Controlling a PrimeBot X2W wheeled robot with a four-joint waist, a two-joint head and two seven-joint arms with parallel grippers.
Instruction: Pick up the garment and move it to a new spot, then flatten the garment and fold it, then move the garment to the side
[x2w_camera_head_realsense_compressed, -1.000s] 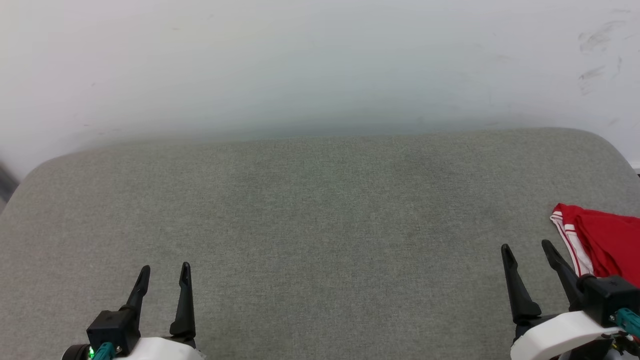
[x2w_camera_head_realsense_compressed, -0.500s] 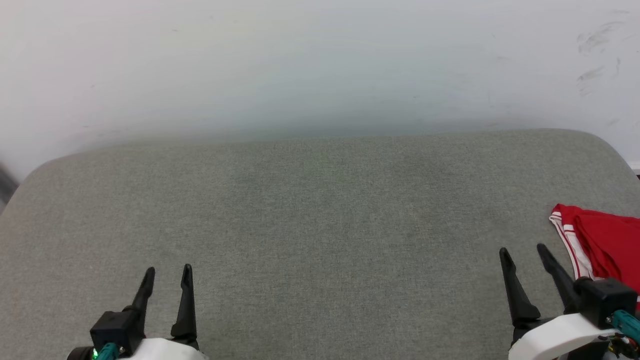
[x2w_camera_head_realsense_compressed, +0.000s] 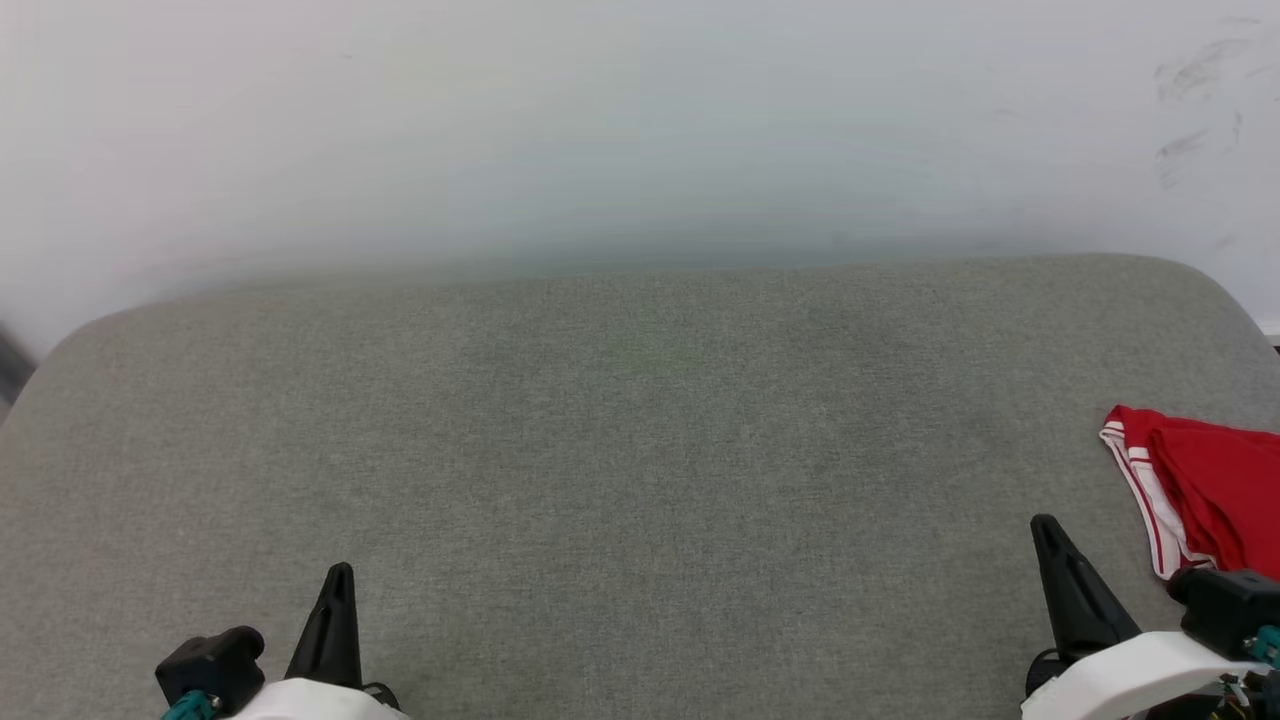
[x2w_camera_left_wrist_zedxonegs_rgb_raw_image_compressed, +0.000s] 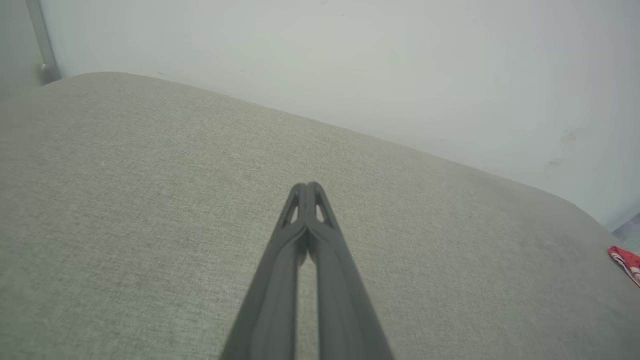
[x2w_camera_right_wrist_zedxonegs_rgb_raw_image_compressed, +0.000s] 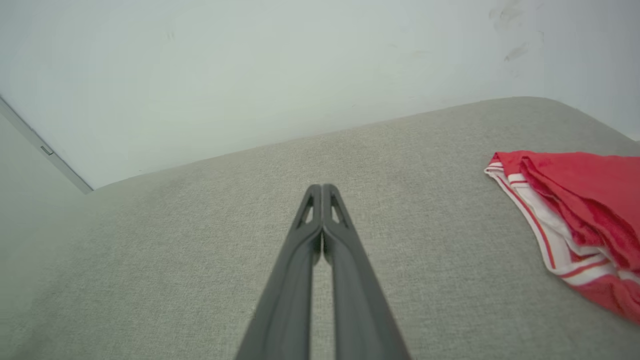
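Observation:
The garment (x2w_camera_head_realsense_compressed: 1210, 485), red with a white, red-striped edge, lies bunched at the right edge of the grey cushioned surface (x2w_camera_head_realsense_compressed: 640, 440); it runs out of the head view. The right wrist view has the garment (x2w_camera_right_wrist_zedxonegs_rgb_raw_image_compressed: 580, 215) at the right, and the left wrist view catches a red corner of the garment (x2w_camera_left_wrist_zedxonegs_rgb_raw_image_compressed: 625, 259) at the far right. My right gripper (x2w_camera_head_realsense_compressed: 1045, 525) is shut and empty near the front edge, just left of the garment and apart from it, its tips (x2w_camera_right_wrist_zedxonegs_rgb_raw_image_compressed: 321, 189) pressed together. My left gripper (x2w_camera_head_realsense_compressed: 340, 572) is shut and empty at the front left, tips (x2w_camera_left_wrist_zedxonegs_rgb_raw_image_compressed: 306, 186) touching.
A pale wall (x2w_camera_head_realsense_compressed: 640, 130) rises directly behind the surface, with dark scuff marks (x2w_camera_head_realsense_compressed: 1195, 85) at its upper right. The surface has rounded far corners. A grey vertical pipe (x2w_camera_left_wrist_zedxonegs_rgb_raw_image_compressed: 42, 45) stands at the wall's left end in the left wrist view.
Both grippers have closed from wide open to shut. Both have also drawn back a little toward the bottom edge of the head view. The garment has not moved.

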